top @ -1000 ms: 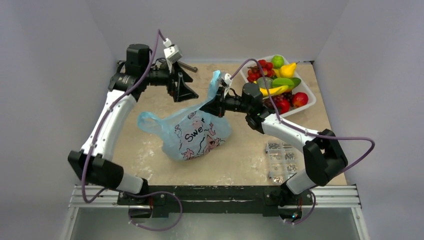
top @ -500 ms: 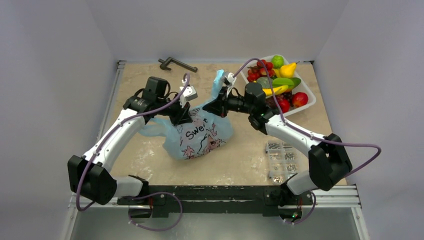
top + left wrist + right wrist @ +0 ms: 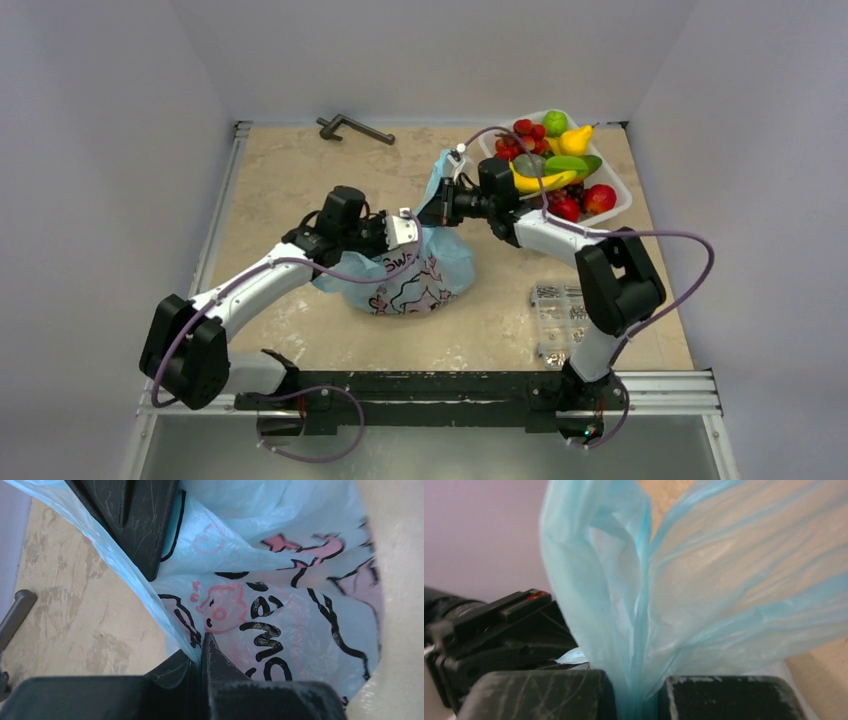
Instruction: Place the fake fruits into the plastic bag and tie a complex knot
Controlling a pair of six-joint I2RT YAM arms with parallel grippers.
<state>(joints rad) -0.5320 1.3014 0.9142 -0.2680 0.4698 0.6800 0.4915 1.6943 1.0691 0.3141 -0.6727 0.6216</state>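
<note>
The light-blue plastic bag (image 3: 415, 280) with its pink and black print sits mid-table, bulging. My left gripper (image 3: 412, 232) is shut on a fold of the bag's film near its top; the wrist view shows the film pinched between the closed fingertips (image 3: 201, 642) next to the printed patch (image 3: 280, 625). My right gripper (image 3: 441, 206) is shut on a bag handle (image 3: 443, 170) that stands up behind it, and that blue strip (image 3: 639, 645) runs down between its fingers (image 3: 638, 692). The two grippers are close together above the bag. Fake fruits (image 3: 556, 165) lie heaped in the white tray (image 3: 618, 206) at back right.
A clear box of metal screws (image 3: 560, 322) lies at the right front, beside the right arm's base. A dark metal tool (image 3: 355, 128) lies at the back edge. The left gripper's body (image 3: 499, 635) fills the lower left of the right wrist view.
My left arm swung from the back left to the bag and its jaws shut on the film. The right gripper came down a little, holding the handle.
</note>
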